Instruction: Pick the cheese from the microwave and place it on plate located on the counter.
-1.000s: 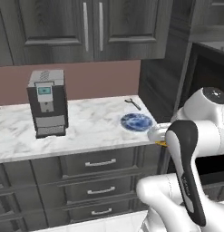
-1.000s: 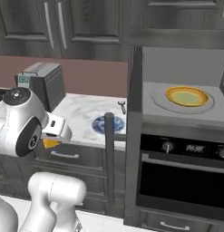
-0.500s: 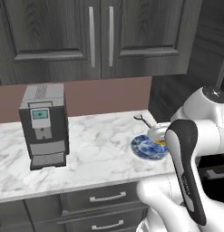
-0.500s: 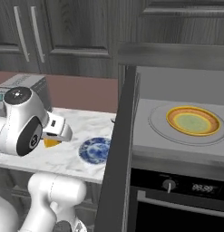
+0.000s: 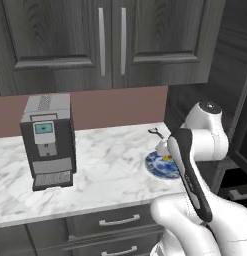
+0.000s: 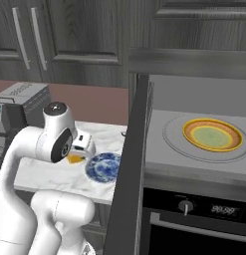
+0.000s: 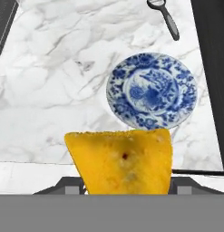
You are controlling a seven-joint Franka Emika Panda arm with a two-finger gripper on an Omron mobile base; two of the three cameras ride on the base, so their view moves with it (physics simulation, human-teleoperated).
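gripper (image 6: 78, 151): closed on the cheese (image 7: 121, 159), holding it between its fingers | cheese: up in the air, just beside the near edge of the plate (image 7: 152, 90), not touching it | plate: lies on the counter (image 7: 54, 72), near a small metal utensil (image 7: 167, 16)

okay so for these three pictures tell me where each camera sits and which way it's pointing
Left base view: behind the arm's left, facing forward and down at the counter, coffee machine and plate; arm rises lower right.
Right base view: behind the arm's right, facing the open microwave and yellow-rimmed plate; arm lower left, cheese at the end effector.
Hand view: on the hand, looking down along the held cheese at the plate and a utensil.
All three share the blue plate on the marble counter.
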